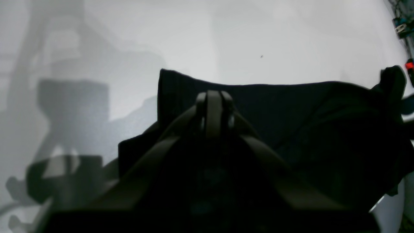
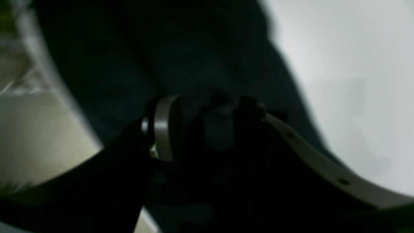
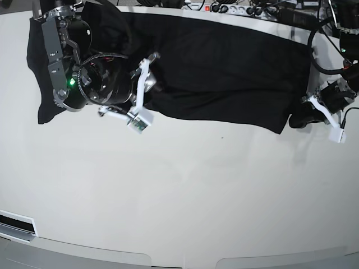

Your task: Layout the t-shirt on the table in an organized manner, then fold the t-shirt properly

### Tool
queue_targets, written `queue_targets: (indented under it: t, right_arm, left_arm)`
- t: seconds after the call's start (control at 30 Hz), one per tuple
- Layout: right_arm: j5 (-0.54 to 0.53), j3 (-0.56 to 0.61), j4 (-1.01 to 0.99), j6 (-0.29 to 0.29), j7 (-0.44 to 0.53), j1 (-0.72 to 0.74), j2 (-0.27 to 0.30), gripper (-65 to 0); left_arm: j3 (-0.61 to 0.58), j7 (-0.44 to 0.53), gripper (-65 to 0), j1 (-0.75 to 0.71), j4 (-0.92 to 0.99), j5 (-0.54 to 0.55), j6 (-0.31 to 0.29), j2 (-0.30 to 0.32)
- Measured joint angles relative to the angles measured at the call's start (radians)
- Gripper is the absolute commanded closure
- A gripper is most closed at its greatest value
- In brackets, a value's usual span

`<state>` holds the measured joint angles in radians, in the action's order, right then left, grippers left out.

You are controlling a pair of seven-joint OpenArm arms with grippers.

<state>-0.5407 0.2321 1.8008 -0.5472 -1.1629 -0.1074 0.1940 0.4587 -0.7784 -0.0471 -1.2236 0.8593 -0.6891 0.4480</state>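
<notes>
Hovering right gripper (image 3: 147,84) spread over t-shirt (image 3: 224,67), left gripper (image 3: 297,120) shut and empty near its corner

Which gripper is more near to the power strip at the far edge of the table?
Right. The right gripper is over the t-shirt, below the power strip; the left gripper is at the shirt's other end, farther.

I see the t-shirt (image 3: 224,73) stretched across the counter's (image 3: 185,196) far side, between my two sets of fingers: right fingers (image 3: 147,89) over its near edge, left fingers (image 3: 300,119) at its corner.
</notes>
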Motion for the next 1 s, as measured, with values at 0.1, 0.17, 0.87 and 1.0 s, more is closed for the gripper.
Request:
queue_targets:
  t: [0.1, 0.17, 0.87, 1.0]
  right_arm:
    - [0.059, 0.0, 0.0, 0.044, 0.002, 0.005, -0.001, -31.4]
    - [0.063, 0.0, 0.0, 0.059, 0.003, 0.005, 0.0, -31.4]
    - [0.163, 0.0, 0.0, 0.13, 0.027, 0.003, 0.0, -31.3]
    - [0.163, 0.0, 0.0, 0.119, 0.028, 0.003, 0.0, -31.3]
  left_arm:
    - [-0.007, 0.0, 0.0, 0.0, 0.0, -0.011, 0.0, 0.001]
    - [-0.03, 0.002, 0.0, 0.0, 0.0, -0.011, 0.0, 0.001]
    - [-0.132, 0.217, -38.0, 0.174, 0.211, -0.292, 0.217, -0.03]
    - [-0.185, 0.309, -38.0, 0.241, 0.381, -0.285, 0.144, -0.026]
